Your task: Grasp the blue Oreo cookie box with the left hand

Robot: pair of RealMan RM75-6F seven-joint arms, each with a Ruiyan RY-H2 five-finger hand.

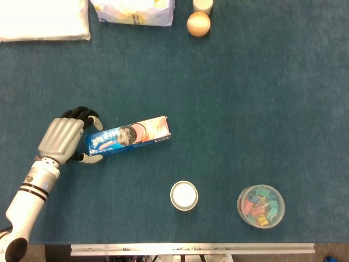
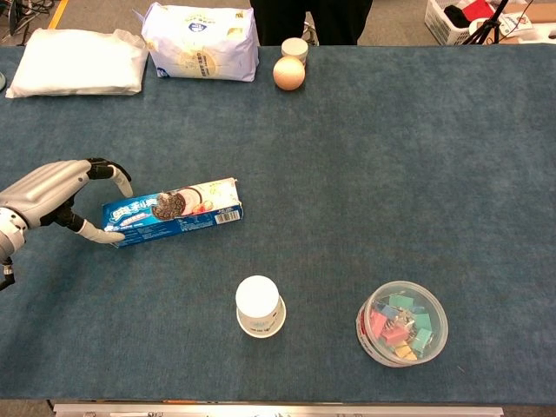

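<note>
The blue Oreo cookie box (image 1: 130, 136) (image 2: 172, 212) lies flat on the blue table cloth, left of centre, its right end tilted slightly toward the far side. My left hand (image 1: 62, 140) (image 2: 48, 196) sits at the box's left end. Its dark fingers (image 1: 90, 117) curve over the far side of that end. The thumb (image 1: 91, 159) reaches along the near side and touches the box's near corner. The fingers are spread around the end and do not clamp it. My right hand is in neither view.
A white cup (image 1: 184, 195) stands near the front edge, and a clear tub of coloured clips (image 1: 260, 206) is to its right. At the far edge lie a white pillow-like bag (image 1: 43, 19), a white snack bag (image 2: 200, 42), an orange ball (image 1: 198, 24) and a small cup (image 2: 294, 47).
</note>
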